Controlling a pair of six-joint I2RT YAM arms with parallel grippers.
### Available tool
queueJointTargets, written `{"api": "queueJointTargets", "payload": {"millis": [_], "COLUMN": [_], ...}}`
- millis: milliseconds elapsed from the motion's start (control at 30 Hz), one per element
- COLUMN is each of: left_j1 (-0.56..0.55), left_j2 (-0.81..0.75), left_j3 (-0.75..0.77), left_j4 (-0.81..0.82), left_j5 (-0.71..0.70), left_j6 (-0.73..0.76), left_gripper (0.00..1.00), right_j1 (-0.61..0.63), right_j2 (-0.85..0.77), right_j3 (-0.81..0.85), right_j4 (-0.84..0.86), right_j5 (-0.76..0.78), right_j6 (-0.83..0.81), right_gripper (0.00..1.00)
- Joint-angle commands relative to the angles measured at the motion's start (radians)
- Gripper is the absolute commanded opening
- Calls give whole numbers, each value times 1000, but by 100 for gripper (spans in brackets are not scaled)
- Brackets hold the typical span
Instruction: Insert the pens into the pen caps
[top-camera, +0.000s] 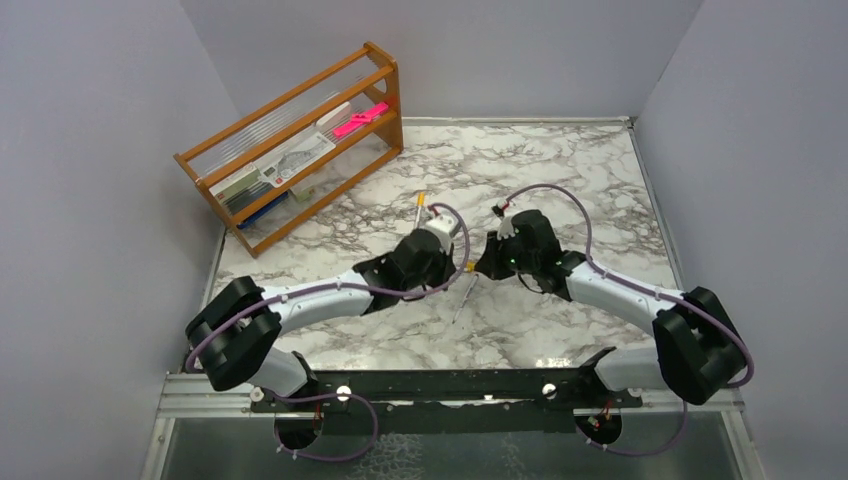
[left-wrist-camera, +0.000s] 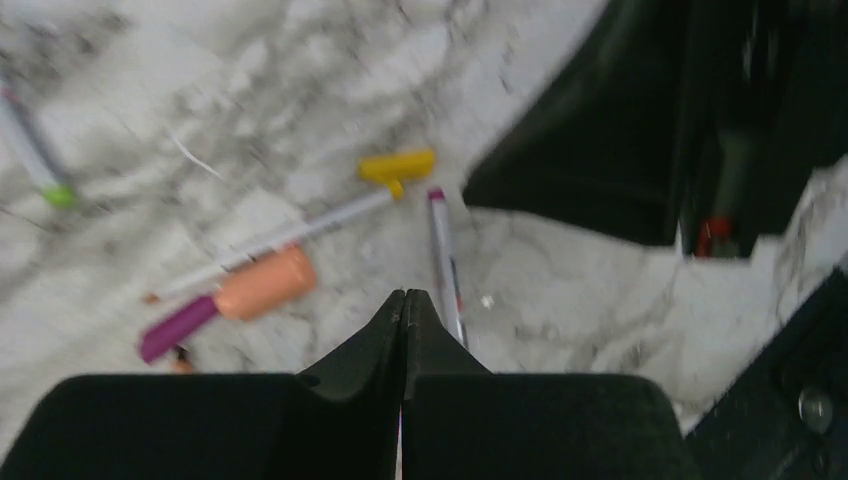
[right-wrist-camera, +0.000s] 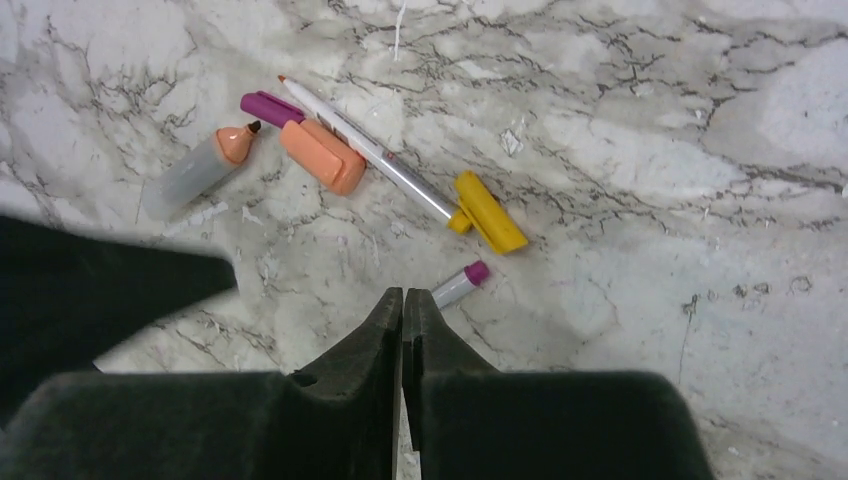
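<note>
From the top view, the left arm (top-camera: 320, 298) and the right arm (top-camera: 610, 285) both sweep out from the near edge, elbows wide. Their forearms angle inward, so the two wrists sit close together over the middle of the marble desk (top-camera: 590, 190). Only this view shows the wooden rack (top-camera: 300, 150) at the far left with a bright pink flat item (top-camera: 360, 120) in it. It also shows a slim pale pen (top-camera: 462, 298) lying on the desk between the forearms.

The wrist views show the things that the arms mostly hide from above. In the right wrist view a yellow cap (right-wrist-camera: 487, 212) touches the end of a thin white pen (right-wrist-camera: 365, 150). An orange cap (right-wrist-camera: 322, 156) meets a purple stub (right-wrist-camera: 270, 107); I cannot tell whether it is seated. A stubby grey barrel with an orange tip (right-wrist-camera: 200, 170) appears only here. The blurrier left wrist view alone shows a green-ended pen (left-wrist-camera: 40, 160) off to the left and the right arm's black body at upper right.

The left jaws are pressed together with no gap, but the right jaws are slightly apart. A purple-ended pen (right-wrist-camera: 460, 284) runs under the right jaws' tip and lies just beside the left ones. I cannot tell whether either set is touching it.
</note>
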Motion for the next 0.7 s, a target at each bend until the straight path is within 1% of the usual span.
{"api": "queueJointTargets", "payload": {"millis": [0, 67, 133, 200, 233, 300, 400, 500, 600, 667], "left_j1": [-107, -108, -105, -88, -71, -27, 31, 74, 97, 105], "left_j2": [-75, -117, -152, -170, -175, -190, -232, -287, -349, -392], "left_j3": [-160, -217, -230, -220, -214, -219, -271, -317, -341, -354], "left_j4": [64, 69, 17, -56, -85, -100, -53, -14, -18, -33], "left_j5": [1, -36, -125, -196, -211, -188, -125, -102, -123, -164], "left_j6": [-153, -192, -211, -239, -260, -292, -325, -341, -342, -350], "left_gripper": [9, 21, 32, 43, 47, 49, 49, 49, 49, 49], "right_j1": [7, 9, 14, 21, 26, 40, 74, 89, 104, 111], "right_j2": [58, 72, 88, 108, 121, 153, 204, 246, 287, 317], "right_j3": [62, 74, 87, 103, 112, 137, 162, 186, 208, 219], "right_j4": [17, 16, 17, 23, 27, 25, 47, 46, 46, 43], "right_j5": [-37, -30, -30, -33, -30, -17, -8, 2, 34, 51], "right_j6": [-52, -67, -88, -118, -135, -181, -253, -278, -288, -291], "right_gripper": [11, 21, 37, 45, 46, 46, 46, 46, 44, 43]}}
